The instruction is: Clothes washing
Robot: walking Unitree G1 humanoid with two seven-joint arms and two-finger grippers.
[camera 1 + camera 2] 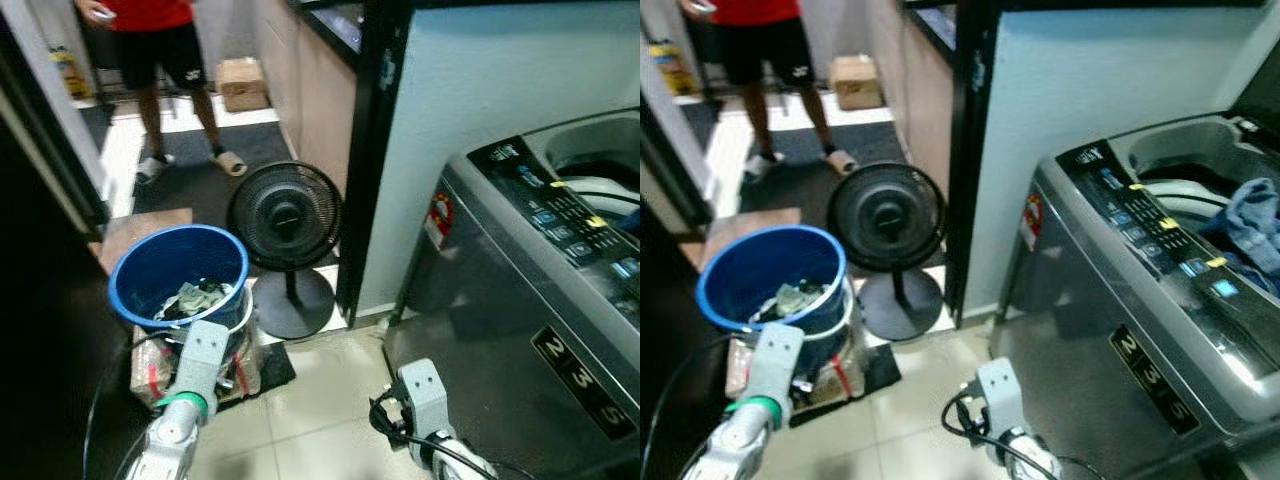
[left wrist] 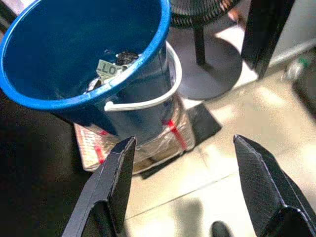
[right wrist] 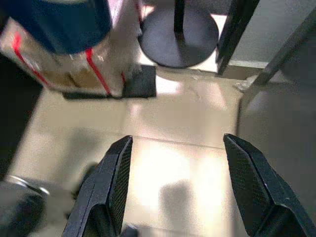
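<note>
Left claw (image 2: 180, 190): my fingers stand wide apart with nothing between them, well above the tiled floor (image 1: 310, 410).
Right claw (image 3: 175, 190): spread wide too, nothing held, hanging over the same pale tiles.
Blue bucket (image 1: 178, 270): just ahead of my left claw, standing on a plastic-wrapped package with red bands (image 2: 148, 148); its white handle (image 2: 148, 98) hangs down the near side.
Bucket contents: a small heap of crumpled clothes (image 1: 195, 298) lies at the bottom, grey and greenish, one piece printed with letters.
Washing machine (image 1: 1140, 330): close beside my right claw, on its outer side; grey, top-loading, lid up, control panel along the near edge.
Machine contents: a blue cloth (image 1: 1252, 225) lies over the rim of the tub, at its far side.
Standing fan (image 1: 286, 245): beyond both claws, between the bucket and the machine, its round base on the floor.
Black post (image 1: 365, 150): a dark upright edge of the wall, just past the fan.
Person (image 1: 160, 60): well beyond the bucket, in a red top, black shorts and sandals.
Cardboard box (image 1: 242, 82): on the floor next to the person.
</note>
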